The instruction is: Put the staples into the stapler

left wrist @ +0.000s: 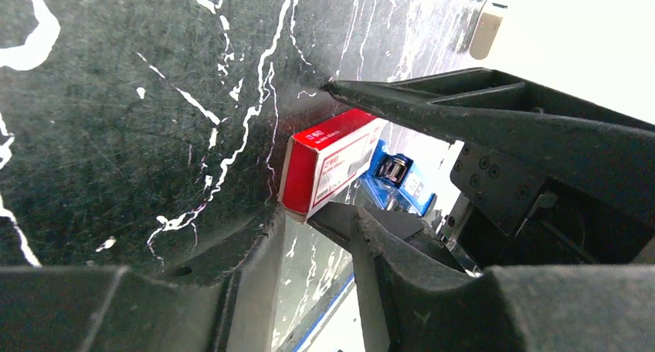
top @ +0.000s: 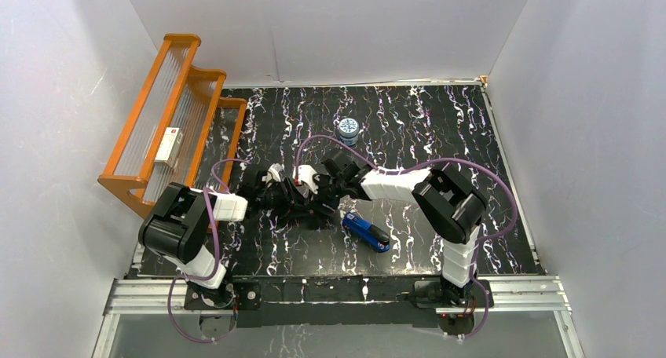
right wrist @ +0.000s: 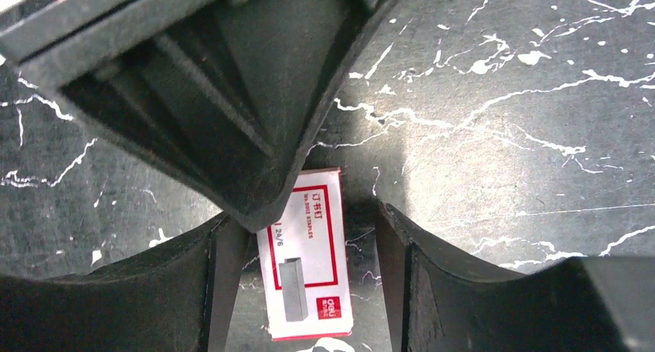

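Note:
The staples are a red-and-white box [right wrist: 305, 267] lying flat on the black marbled table, closed. My right gripper [right wrist: 309, 279] is open and straddles it, one finger on each long side with a gap on the right. My left gripper [left wrist: 309, 225] is open, its fingertips at one end of the box [left wrist: 324, 163]; one left fingertip [right wrist: 263, 209] overlaps the box's corner. In the top view both grippers meet at mid-table over the box [top: 303, 177], which is mostly hidden. The blue stapler [top: 367, 231] with its black end lies closed to the right of them, nearer the front edge.
An orange rack [top: 169, 115] stands at the back left holding a longer white box [top: 167, 146]. A small round blue-and-white object [top: 347, 128] sits behind the grippers. A blue object [left wrist: 398, 178] shows just beyond the staple box. White walls enclose the table.

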Action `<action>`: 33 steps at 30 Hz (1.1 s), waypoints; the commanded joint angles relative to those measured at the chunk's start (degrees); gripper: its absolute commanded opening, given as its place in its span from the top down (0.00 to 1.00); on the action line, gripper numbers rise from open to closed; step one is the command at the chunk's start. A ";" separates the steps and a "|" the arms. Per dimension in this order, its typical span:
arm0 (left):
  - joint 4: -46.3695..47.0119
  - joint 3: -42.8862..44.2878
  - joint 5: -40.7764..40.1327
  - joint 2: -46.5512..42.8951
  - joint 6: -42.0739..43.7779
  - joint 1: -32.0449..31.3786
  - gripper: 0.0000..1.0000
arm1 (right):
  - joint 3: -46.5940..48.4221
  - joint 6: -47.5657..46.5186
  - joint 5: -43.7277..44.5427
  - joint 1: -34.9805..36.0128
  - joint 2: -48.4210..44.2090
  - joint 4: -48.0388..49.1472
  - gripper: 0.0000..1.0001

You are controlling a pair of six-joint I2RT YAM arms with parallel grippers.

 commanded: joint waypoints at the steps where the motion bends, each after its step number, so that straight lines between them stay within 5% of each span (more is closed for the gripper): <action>1: 0.86 0.93 2.35 -0.54 -0.31 -0.21 0.67 | 0.18 -5.09 -3.37 -1.21 -3.64 -4.72 0.32; 5: 2.78 0.75 3.44 -0.45 -1.53 -0.20 0.67 | 2.58 -6.81 -6.50 -2.37 -2.11 -9.55 0.34; 13: 5.85 -0.04 2.42 1.91 -0.79 -0.20 0.66 | 3.71 -7.15 -7.96 -2.45 -0.17 -8.85 0.51; 18: 14.28 -1.74 5.53 4.27 -4.03 -0.21 0.66 | 3.25 -7.08 -8.15 -2.45 -0.42 -7.75 0.53; 33: 16.23 -1.04 6.21 5.61 -3.16 -0.25 0.71 | 2.15 -6.62 -4.15 1.28 1.32 -1.79 0.54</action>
